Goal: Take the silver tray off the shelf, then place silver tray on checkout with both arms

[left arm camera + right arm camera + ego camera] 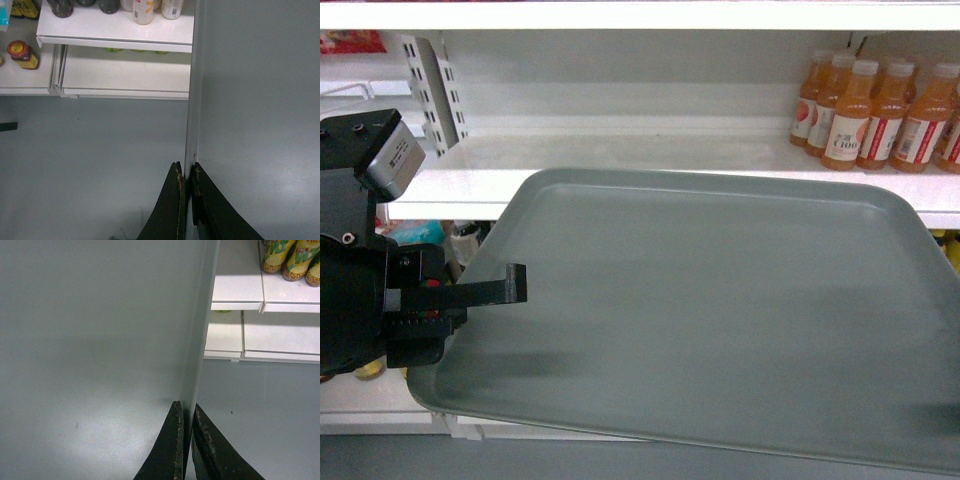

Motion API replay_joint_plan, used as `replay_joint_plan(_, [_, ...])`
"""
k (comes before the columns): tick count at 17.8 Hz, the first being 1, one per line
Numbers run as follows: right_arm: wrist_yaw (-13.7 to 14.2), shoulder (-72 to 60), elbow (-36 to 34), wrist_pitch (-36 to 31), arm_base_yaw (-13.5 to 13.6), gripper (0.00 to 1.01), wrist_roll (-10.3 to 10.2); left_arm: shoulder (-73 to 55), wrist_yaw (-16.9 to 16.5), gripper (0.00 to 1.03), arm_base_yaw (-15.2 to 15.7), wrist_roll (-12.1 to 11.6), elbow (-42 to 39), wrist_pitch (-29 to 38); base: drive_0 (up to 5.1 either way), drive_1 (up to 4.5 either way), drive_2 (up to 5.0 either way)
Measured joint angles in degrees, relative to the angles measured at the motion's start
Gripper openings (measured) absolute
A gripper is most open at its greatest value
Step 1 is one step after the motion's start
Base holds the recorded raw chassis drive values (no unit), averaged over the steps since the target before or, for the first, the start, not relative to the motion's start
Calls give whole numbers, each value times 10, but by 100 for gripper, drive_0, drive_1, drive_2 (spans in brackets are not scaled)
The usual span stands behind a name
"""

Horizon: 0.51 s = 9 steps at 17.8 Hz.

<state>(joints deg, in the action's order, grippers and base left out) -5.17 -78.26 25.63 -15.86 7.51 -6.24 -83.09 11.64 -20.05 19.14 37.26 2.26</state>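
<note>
The silver tray point(700, 310) hangs in the air in front of the shelf point(620, 165), off the board and filling most of the head view. My left gripper point(510, 285) is shut on the tray's left rim, one finger lying over its top face. In the left wrist view the left gripper point(188, 170) pinches the rim edge-on, with the tray point(260, 100) spreading to the right. My right gripper point(186, 410) is likewise shut on the opposite rim, the tray point(100, 340) spreading to the left. The right gripper is outside the head view. The checkout is out of view.
Several orange juice bottles point(880, 110) stand on the shelf's right end. A slotted upright point(435, 85) rises at the left. Lower shelf boards carry bottles point(142, 10), a jar point(20, 54) and yellow-green bottles point(290, 257). Grey floor point(90, 165) lies beneath the tray.
</note>
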Motion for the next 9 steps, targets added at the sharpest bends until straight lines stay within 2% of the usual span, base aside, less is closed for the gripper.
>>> replay_joint_plan(9, [-1, 0, 0, 0, 0, 3, 0, 0, 2, 3, 0, 0, 0, -1, 9, -417, 435])
